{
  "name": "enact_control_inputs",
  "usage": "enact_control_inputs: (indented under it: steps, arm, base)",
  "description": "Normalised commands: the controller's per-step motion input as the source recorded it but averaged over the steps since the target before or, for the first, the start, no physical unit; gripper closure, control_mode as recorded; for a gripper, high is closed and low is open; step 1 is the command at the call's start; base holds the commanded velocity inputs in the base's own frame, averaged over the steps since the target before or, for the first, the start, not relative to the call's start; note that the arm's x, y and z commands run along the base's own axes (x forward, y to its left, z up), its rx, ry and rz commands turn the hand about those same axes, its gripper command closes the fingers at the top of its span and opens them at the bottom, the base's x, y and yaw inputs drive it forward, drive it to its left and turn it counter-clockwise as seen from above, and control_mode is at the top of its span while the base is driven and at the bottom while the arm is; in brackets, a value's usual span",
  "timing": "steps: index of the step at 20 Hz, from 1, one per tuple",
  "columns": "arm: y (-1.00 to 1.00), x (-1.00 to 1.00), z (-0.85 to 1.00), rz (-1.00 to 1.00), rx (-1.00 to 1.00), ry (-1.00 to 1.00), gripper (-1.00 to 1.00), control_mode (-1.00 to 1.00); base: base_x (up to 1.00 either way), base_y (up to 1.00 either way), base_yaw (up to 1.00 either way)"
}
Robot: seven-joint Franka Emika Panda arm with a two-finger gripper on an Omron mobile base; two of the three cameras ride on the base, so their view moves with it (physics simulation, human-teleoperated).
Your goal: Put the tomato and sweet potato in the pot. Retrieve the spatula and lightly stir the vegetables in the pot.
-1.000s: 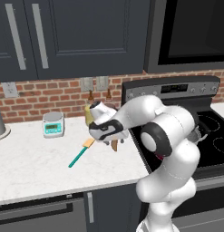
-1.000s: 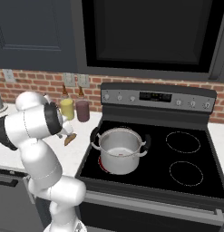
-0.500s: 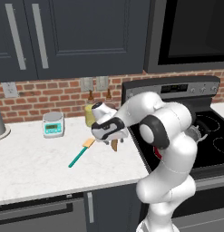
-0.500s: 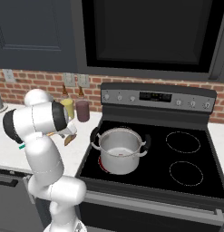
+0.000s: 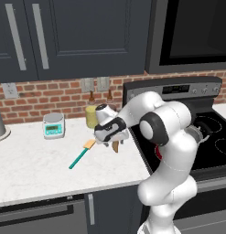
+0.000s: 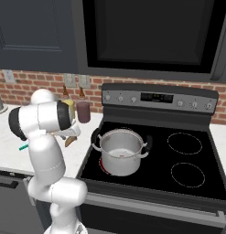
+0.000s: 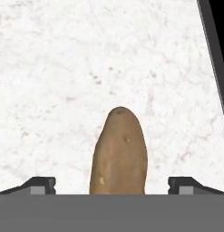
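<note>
The brown-orange sweet potato (image 7: 119, 154) lies on the white counter close to the stove's edge, and it also shows as sweet potato (image 5: 115, 146) and sweet potato (image 6: 70, 140). My gripper (image 7: 112, 186) hangs just above it, open, with one dark fingertip on either side and no contact. The spatula (image 5: 81, 154) lies flat on the counter left of the hand, gripper (image 5: 112, 137). The steel pot (image 6: 121, 151) stands on the front left burner. A red patch (image 6: 103, 165) shows at the pot's foot; I cannot tell whether it is the tomato.
A yellow jar (image 5: 91, 117) and a maroon jar (image 6: 83, 112) stand at the brick wall behind the hand. A small kitchen scale (image 5: 54, 125) sits further left. The black stove top (image 6: 187, 155) begins just right of the sweet potato.
The arm's upper links have shifted slightly. The hand stays low over the sweet potato with its jaws still wide.
</note>
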Motion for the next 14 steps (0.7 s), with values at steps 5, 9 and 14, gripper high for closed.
enact_control_inputs:
  steps: [5,9,14]
  arm:
    - [-0.01,-0.02,-0.30,0.01,0.03,0.03,-1.00,-1.00]
    - [0.00,-0.20,-0.23,0.00,0.02,0.02,1.00,-1.00]
    - [0.00,-0.50,-0.08,0.00,0.02,0.00,1.00,-1.00]
  base:
    - [0.00,0.00,0.00]
    - [0.00,0.00,0.00]
    - [0.00,0.00,0.00]
